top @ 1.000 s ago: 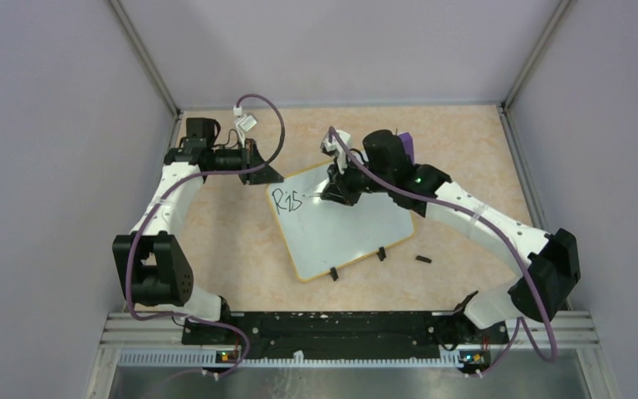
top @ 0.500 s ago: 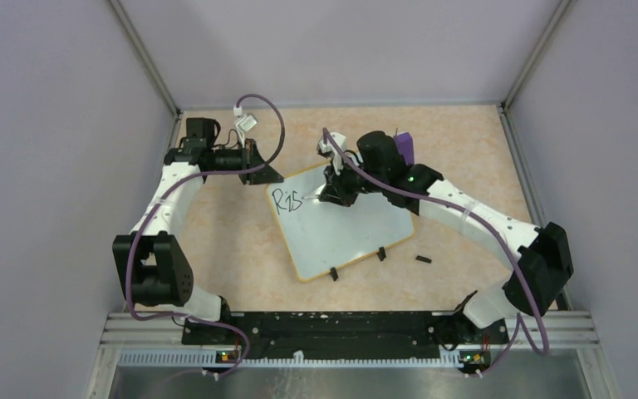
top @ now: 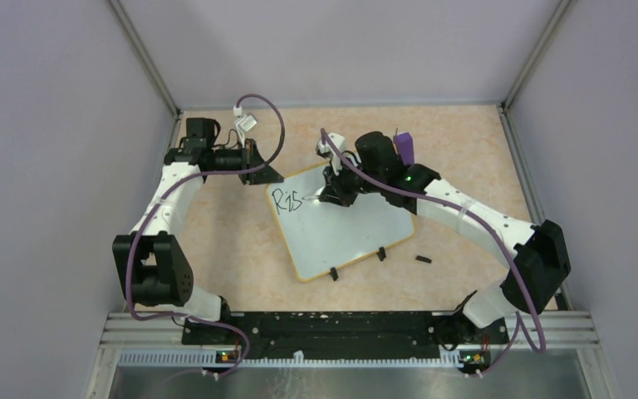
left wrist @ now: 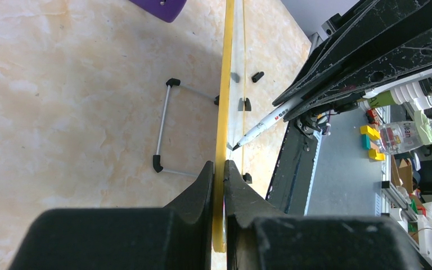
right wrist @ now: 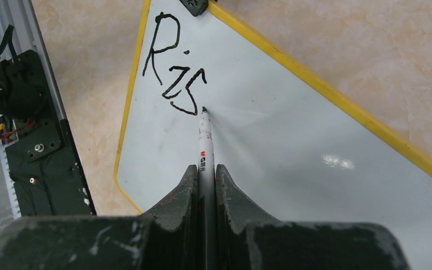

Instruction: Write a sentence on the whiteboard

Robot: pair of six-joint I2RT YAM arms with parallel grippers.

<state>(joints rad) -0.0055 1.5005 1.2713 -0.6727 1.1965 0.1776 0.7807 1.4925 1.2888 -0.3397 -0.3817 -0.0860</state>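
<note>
Advice: pressing marker [right wrist: 205, 143], clamped in right gripper [right wrist: 205, 169], lightly onto whiteboard [right wrist: 270, 146]. Steadying rim [left wrist: 223, 112], pinched in left gripper [left wrist: 218, 166], extending sentence [right wrist: 171, 67]

The top camera is looking steeply down from high behind the near edge, taking in the whole beige marbled worktop [top: 233, 249]. The left wrist camera is sighting rightward, close along the edge of the yellow-rimmed white whiteboard [left wrist: 221, 112], past its black left tool [left wrist: 218, 164]. The right wrist camera is looking leftward and down, close above the board face. All three are sharing the board.
</note>
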